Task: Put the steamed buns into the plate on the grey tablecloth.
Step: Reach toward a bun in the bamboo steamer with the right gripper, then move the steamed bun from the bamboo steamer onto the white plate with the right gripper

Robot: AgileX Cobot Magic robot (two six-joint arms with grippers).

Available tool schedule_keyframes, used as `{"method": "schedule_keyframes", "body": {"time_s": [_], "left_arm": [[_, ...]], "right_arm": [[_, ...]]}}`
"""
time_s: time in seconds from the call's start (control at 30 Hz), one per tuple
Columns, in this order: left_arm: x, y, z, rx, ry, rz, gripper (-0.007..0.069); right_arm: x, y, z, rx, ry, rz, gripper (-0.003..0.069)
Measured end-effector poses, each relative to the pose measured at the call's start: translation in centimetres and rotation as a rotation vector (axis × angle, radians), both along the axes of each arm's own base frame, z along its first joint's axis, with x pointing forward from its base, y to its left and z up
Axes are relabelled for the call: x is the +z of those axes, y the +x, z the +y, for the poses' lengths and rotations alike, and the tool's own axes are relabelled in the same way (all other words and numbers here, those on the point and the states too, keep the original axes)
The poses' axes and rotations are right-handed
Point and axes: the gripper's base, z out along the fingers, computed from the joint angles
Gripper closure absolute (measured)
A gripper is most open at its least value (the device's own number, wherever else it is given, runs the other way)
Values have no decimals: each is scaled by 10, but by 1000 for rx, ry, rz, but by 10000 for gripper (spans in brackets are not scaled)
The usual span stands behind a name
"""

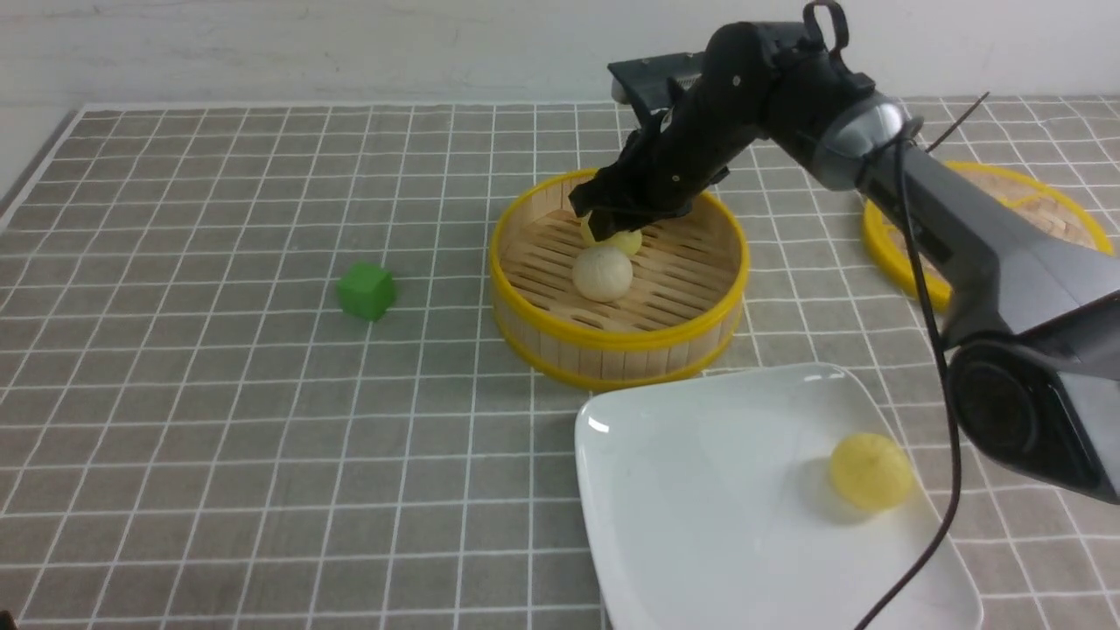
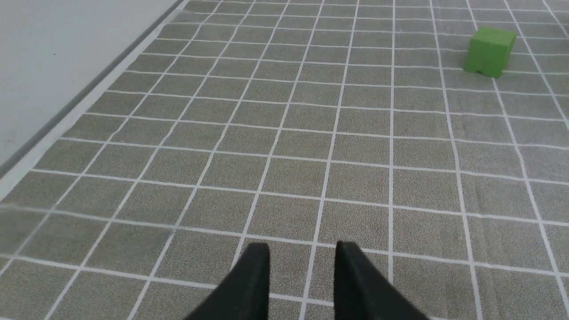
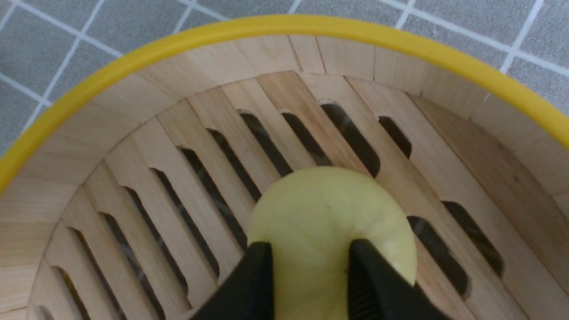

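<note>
The left gripper [image 2: 302, 246] hangs over bare grey tablecloth [image 1: 175, 394], jaws narrowly parted and holding nothing, and it poses no hazard where it is. The green cube [image 1: 366, 290] sits well apart at the steamer's 9 o'clock and should play no part. Inside the steamer [image 1: 525, 324], the right gripper [image 1: 612, 229] is clenched on a pale yellow bun [image 1: 626, 241] near the 12 o'clock side of the slatted floor; the wrist view shows only the fingertips pinching the bun's near edge, so the hold looks shallow. The likeliest failure is the soft ball squirting out as it rises. The off-white bun [image 1: 602, 273] lies just beside it at 6 o'clock, so a dragged or tilted lift may knock it rolling. The steamer wall is a second risk: a low swing towards the plate [image 1: 700, 490] at 5 o'clock could catch the yellow rim and shove the basket or strip the bun loose. On the plate, another yellow bun [image 1: 870, 472] rests towards 3 o'clock; a release on top of it, or from height onto the glossy surface, could send either rolling off. The lid [image 1: 884, 236] at the steamer's 3 o'clock lies under the arm's path.
</note>
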Motion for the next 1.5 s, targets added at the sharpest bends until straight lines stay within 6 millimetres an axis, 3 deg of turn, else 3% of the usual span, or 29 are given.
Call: {"method": "schedule_keyframes", "body": {"time_s": [0.07, 0.13, 0.27, 0.37, 0.6, 0.7, 0.8, 0.9, 0.97, 1.07, 1.17, 1.2, 1.23, 1.4, 1.5], "left_arm": [[0, 0, 0, 0, 0, 0, 383], [0, 0, 0, 0, 0, 0, 383], [0, 0, 0, 0, 0, 0, 383], [0, 0, 0, 0, 0, 0, 383], [0, 0, 0, 0, 0, 0, 383], [0, 0, 0, 0, 0, 0, 383], [0, 0, 0, 0, 0, 0, 383], [0, 0, 0, 0, 0, 0, 383], [0, 0, 0, 0, 0, 0, 383], [0, 0, 0, 0, 0, 0, 383], [0, 0, 0, 0, 0, 0, 383], [0, 0, 0, 0, 1, 0, 383], [0, 0, 0, 0, 1, 0, 383], [0, 0, 0, 0, 1, 0, 383], [0, 0, 0, 0, 1, 0, 383]], "right_arm": [[2, -1, 0, 5, -2, 2, 587], [9, -3, -1, 12, -7, 5, 643], [30, -10, -9, 30, -22, 26, 649], [87, -25, -22, 39, -9, -27, 649], [184, -66, -42, 48, 36, -202, 649], [205, -86, -50, 41, 32, -197, 649], [210, -106, -60, 33, 0, -152, 649], [218, -147, -75, 20, -8, -83, 649], [214, -176, -85, 24, -6, -19, 649], [193, -212, -94, 38, 5, 102, 649], [155, -245, -103, 51, -2, 241, 646], [148, -250, -104, 50, -1, 251, 645], [125, -257, -107, 45, -17, 295, 645], [60, -267, -114, -19, -36, 347, 638], [41, -267, -115, -42, -46, 349, 628]]}}
